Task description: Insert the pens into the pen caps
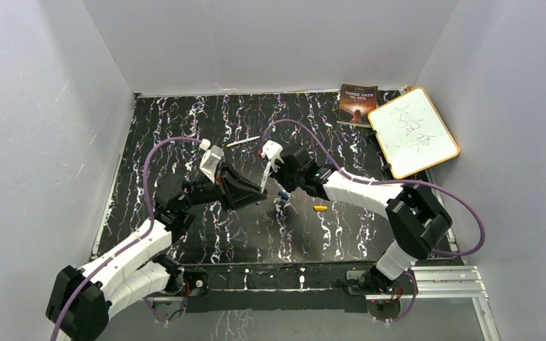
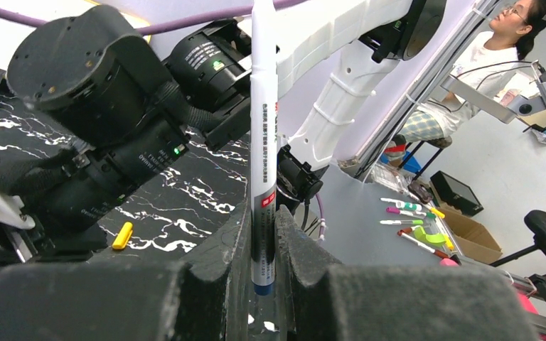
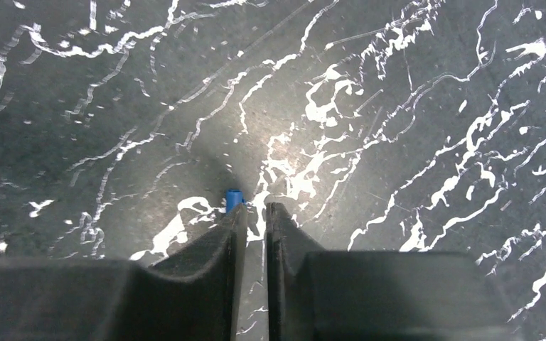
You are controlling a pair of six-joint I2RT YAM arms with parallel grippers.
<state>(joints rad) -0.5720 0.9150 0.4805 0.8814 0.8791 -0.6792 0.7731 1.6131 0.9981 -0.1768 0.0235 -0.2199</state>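
My left gripper (image 1: 256, 193) (image 2: 261, 245) is shut on a white pen (image 2: 264, 135) with a blue end, held upright above the table; the pen also shows in the top view (image 1: 265, 176). My right gripper (image 1: 282, 195) (image 3: 257, 213) points down at the table, jaws closed to a thin slit with nothing between them. A blue cap (image 3: 234, 198) lies just past its left fingertip, partly hidden by it. An orange-yellow cap (image 1: 320, 208) (image 2: 121, 235) lies to the right. A whitish pen (image 1: 243, 141) lies farther back. I cannot make out the green pen or the green cap.
A book (image 1: 357, 104) and a small whiteboard (image 1: 414, 131) lie at the back right corner. Grey walls close in the black marbled table (image 1: 185, 121) on three sides. The two grippers are close together at mid-table.
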